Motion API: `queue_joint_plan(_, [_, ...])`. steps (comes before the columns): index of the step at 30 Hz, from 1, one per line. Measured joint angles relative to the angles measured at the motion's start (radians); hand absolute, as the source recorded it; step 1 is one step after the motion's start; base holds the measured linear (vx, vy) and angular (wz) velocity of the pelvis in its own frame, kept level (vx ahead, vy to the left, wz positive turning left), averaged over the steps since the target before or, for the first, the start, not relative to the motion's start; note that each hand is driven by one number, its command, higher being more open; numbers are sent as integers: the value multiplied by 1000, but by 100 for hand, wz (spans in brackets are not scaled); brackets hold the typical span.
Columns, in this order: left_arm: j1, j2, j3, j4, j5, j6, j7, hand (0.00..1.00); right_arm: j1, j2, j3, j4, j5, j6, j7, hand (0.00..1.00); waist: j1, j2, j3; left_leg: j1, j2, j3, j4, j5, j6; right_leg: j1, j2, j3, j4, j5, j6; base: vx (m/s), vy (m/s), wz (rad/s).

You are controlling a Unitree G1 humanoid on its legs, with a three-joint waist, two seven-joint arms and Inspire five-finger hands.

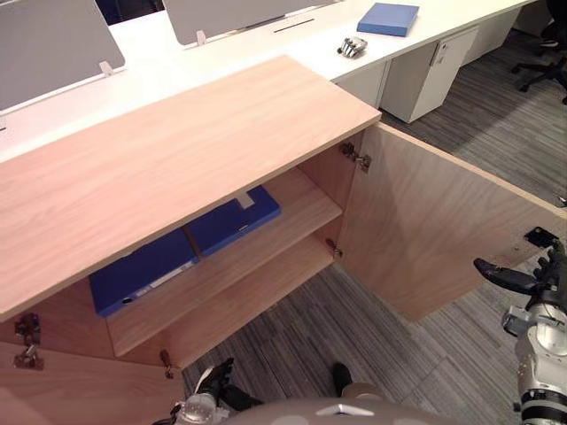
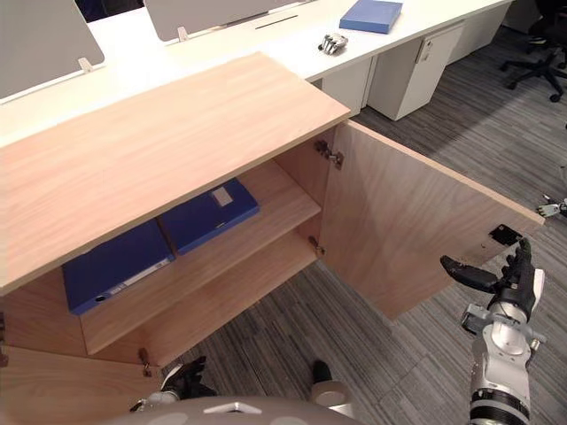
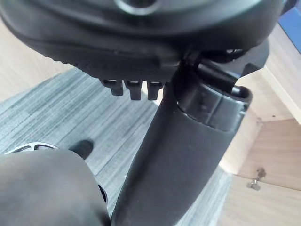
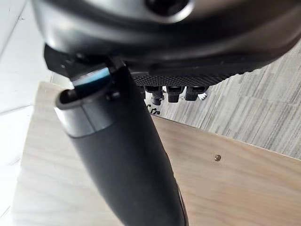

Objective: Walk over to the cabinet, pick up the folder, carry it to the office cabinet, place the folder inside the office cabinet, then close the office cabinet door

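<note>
cabinet (image 1: 177,168): wood, low, both doors swung open
right door (image 1: 434,221): wide open, angled out over the carpet
left door (image 1: 80,390): open, only its near part shows at lower left
upper shelf (image 1: 297,208): two blue folders lying flat, side by side with a narrow gap between
left folder (image 1: 142,270): spine with white label facing out, partly under the cabinet top
right folder (image 1: 235,221): white tab on its cover, only a narrow strip of the shelf beyond it bare
lower shelf (image 1: 257,292): can't make out anything on it
desk (image 1: 266,49): white, right behind the cabinet
desk folder (image 1: 388,18): third blue one, flat on the desk, shiny metal object (image 1: 352,47) near it
right hand (image 2: 512,282): released, thumb out, grasps nothing, just beside the right door's outer edge; contact unclear
left hand (image 1: 213,379): low, near the cabinet's front, fingers relaxed, nothing in it
</note>
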Motion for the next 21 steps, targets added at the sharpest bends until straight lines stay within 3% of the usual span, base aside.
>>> queue_joint_plan(11, [9,1,-3,-1,-7,-13,-11,100,-39,-93,60,68,31,0,31,100,-6,8,-3,-2,0,-7,-3,0,0,4,1,-5,-13,1,1,-4,-7,2])
queue_joint_plan(21, [18,-1,-9,-3,-5,-14,-13,100,-40,-64,111,10,31,0,18,100,-30,12,-5,-3,2,-9,-3,0,0,3,4,1,-22,7,0,-18,-19,-2])
